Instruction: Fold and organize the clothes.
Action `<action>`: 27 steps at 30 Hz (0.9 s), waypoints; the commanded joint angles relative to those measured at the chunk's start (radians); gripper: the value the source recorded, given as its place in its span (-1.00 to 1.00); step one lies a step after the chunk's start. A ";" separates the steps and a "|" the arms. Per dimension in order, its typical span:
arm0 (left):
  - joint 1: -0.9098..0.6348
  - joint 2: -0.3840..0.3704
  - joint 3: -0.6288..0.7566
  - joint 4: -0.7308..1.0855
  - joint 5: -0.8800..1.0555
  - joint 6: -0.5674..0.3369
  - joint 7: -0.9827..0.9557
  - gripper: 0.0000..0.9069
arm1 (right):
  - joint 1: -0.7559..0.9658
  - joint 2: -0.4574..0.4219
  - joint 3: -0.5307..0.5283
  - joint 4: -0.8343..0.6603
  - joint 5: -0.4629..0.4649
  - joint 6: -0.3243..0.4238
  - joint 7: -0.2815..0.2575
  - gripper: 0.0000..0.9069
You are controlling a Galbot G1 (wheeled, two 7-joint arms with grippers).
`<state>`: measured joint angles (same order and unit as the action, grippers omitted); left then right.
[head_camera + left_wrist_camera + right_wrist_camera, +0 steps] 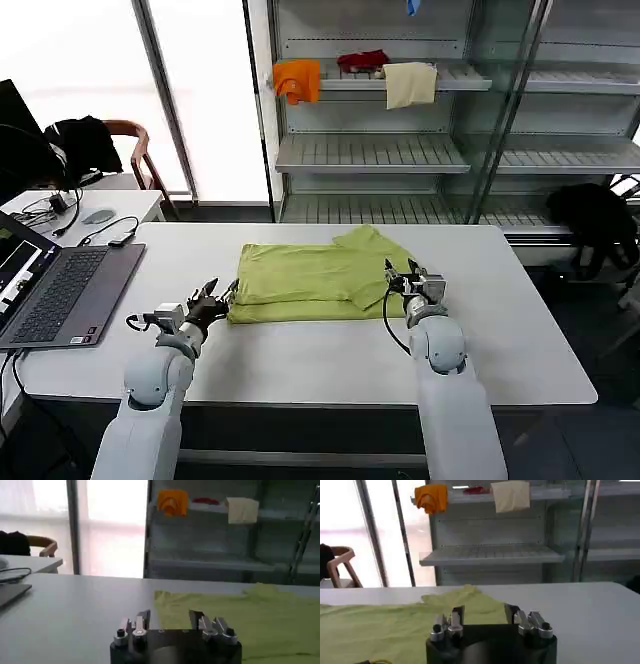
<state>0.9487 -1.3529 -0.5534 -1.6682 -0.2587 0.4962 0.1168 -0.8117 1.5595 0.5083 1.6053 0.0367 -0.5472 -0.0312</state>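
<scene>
We see the lime yellow-green short-sleeved T-shirt of thin soft fabric (pixel 318 277) lying partly folded on the white rectangular table (pixel 300 360), roughly in the middle of the tabletop, its body doubled into a flat band and one sleeve sticking out toward the far right corner of the cloth. Our left gripper (pixel 217 294) hovers at the near left corner of the shirt, its fingers apart with nothing between them; in the left wrist view the two dark fingers (pixel 144 619) stand spread above the bare table, the shirt (pixel 240 615) spreading just beyond them. Our right gripper (pixel 403 272) sits at the right edge of the shirt, over the fabric beside the sleeve, and its fingers are likewise parted and empty, as the right wrist view (pixel 482 614) shows, with the yellow-green cloth (pixel 390 627) beneath and beyond. An open grey laptop (pixel 62 290) lies on the left end of the table. Behind the table, on a metal shelf rack (pixel 440 150), hang an orange cloth (pixel 297 80), a red cloth (pixel 363 62) and a cream cloth (pixel 410 84).
</scene>
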 commanded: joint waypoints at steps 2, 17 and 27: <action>0.073 0.000 0.019 -0.031 0.042 0.049 0.001 1.00 | -0.150 -0.041 0.030 0.126 -0.003 -0.032 -0.046 1.00; 0.134 -0.009 0.035 -0.071 0.075 0.044 0.003 1.00 | -0.223 -0.056 0.075 0.156 -0.002 -0.031 -0.034 1.00; 0.140 -0.009 0.033 -0.074 0.086 0.043 0.003 0.24 | -0.224 -0.052 0.082 0.132 -0.005 -0.031 -0.037 -0.62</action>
<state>1.0740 -1.3629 -0.5234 -1.7368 -0.1853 0.5362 0.1188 -1.0145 1.5088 0.5849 1.7382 0.0329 -0.5750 -0.0650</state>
